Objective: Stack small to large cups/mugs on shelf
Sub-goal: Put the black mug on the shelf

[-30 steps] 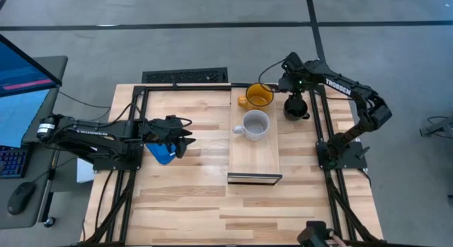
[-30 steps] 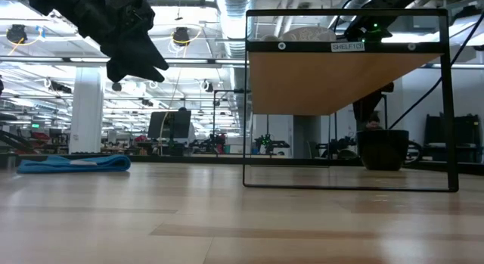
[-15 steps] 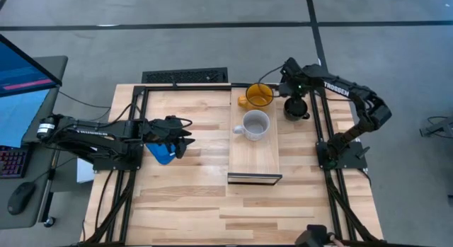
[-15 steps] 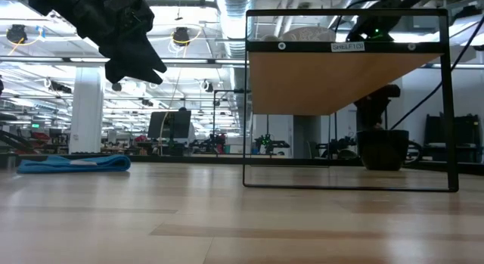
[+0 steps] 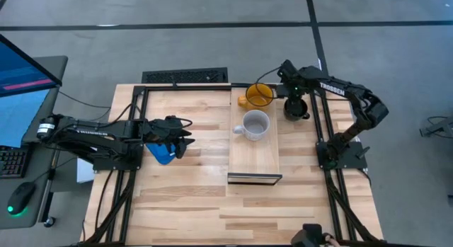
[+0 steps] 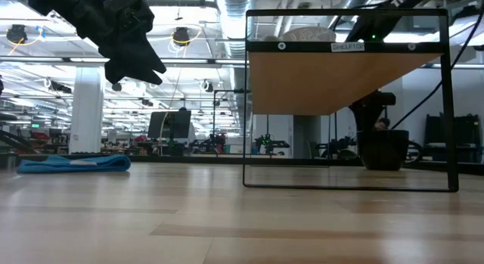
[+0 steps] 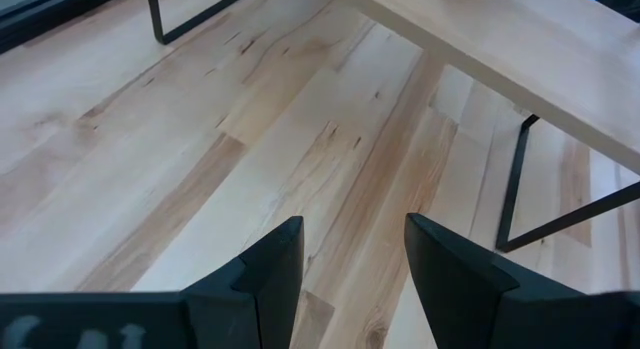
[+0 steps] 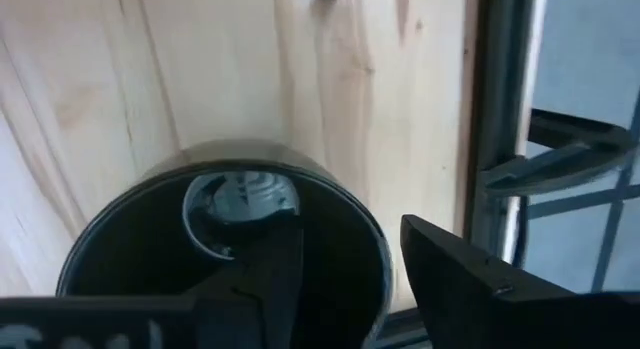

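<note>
At the upper right of the overhead frame, the right end effector [image 5: 292,100] hangs over the black mug [image 5: 296,109] standing on the table [image 5: 184,197] just right of the shelf [image 5: 255,156], its fingers parted with one seemingly inside the rim, though I can't be sure it touches. The yellow mug [image 5: 257,95] and white mug [image 5: 255,125] sit on the shelf's far half. Left of centre, the left end effector [image 5: 185,139] hovers spread open, empty, beside a blue cloth [image 5: 161,153].

Yellow mug [image 5: 259,95] and white mug [image 5: 255,124] sit on the shelf [image 5: 255,159] — black mug [image 5: 295,107] beside it.
</note>
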